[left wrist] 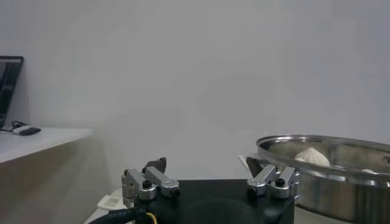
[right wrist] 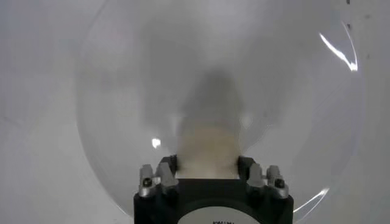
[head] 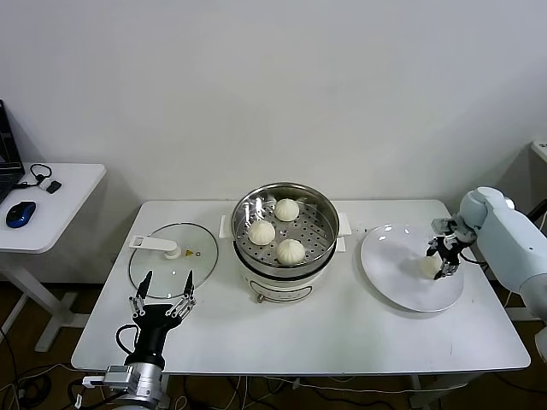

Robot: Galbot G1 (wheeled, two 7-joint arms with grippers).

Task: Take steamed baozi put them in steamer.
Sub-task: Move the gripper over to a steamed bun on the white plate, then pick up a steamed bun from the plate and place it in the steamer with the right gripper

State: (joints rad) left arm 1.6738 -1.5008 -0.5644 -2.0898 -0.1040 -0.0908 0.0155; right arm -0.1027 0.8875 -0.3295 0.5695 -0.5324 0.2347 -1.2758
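Nearest the desk's front left corner, the left gripper [head: 162,301] waits with its jaws apart and empty, just in front of the glass lid [head: 173,260] that lies flat on the left side of the desk. Toward the right edge, the white plate [head: 393,282] carries the last baozi [head: 430,266], and the right gripper [head: 446,260] stands over it with a finger down each side of the bun; whether the pads already press the dough I cannot tell, but the jaws bracket it closely. That bun should be light, soft and easily dented, perhaps a little tacky, so the hold belongs low on its round flanks with gentle pressure, sparing the pleated crown. Its plate sits close to the right edge, so any lift should go up first, then inward. Farther back at desk centre, the steamer [head: 326,224] holds three baozi [head: 262,232], leaving bare perforated floor on its right side. Its raised steel rim is the one obstacle to clear.
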